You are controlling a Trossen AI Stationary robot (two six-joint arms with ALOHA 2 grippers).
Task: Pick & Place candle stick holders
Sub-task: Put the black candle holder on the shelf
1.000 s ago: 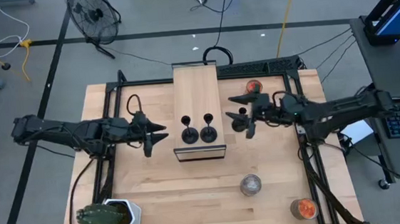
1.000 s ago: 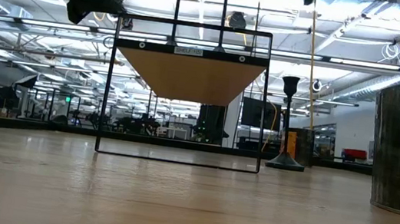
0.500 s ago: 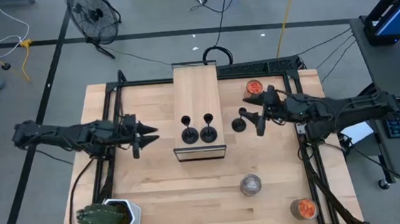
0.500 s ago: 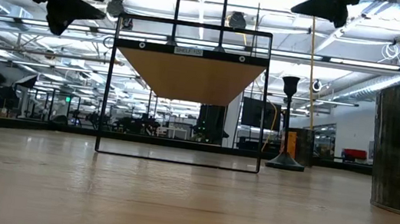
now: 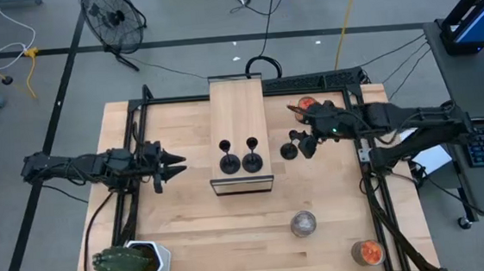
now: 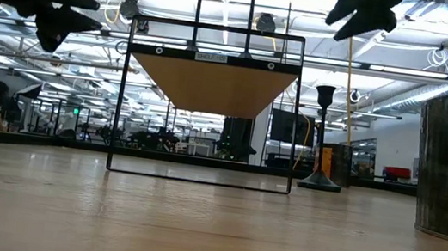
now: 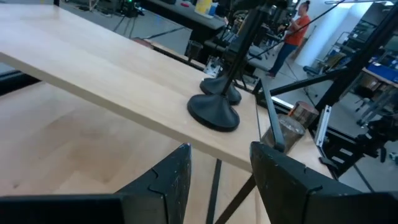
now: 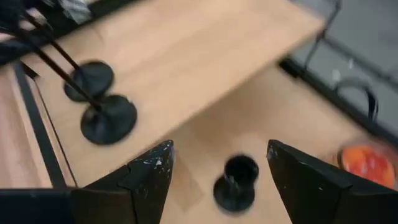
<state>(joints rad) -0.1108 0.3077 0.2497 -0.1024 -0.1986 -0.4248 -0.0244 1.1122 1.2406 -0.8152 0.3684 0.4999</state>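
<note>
No legible text (shelf label blurred)

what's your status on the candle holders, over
Left gripper open, empty, left of the shelf. Right gripper open, empty, above the holder on the table. Two holders on the shelf. Nothing blocking.

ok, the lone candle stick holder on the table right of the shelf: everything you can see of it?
The candle stick holder is small and matte black: round flat base, thin stem, tiny cup top. It stands upright on the wooden table, just right of the raised shelf, touching nothing else. The right tool, open, hovers above it without contact.
</note>
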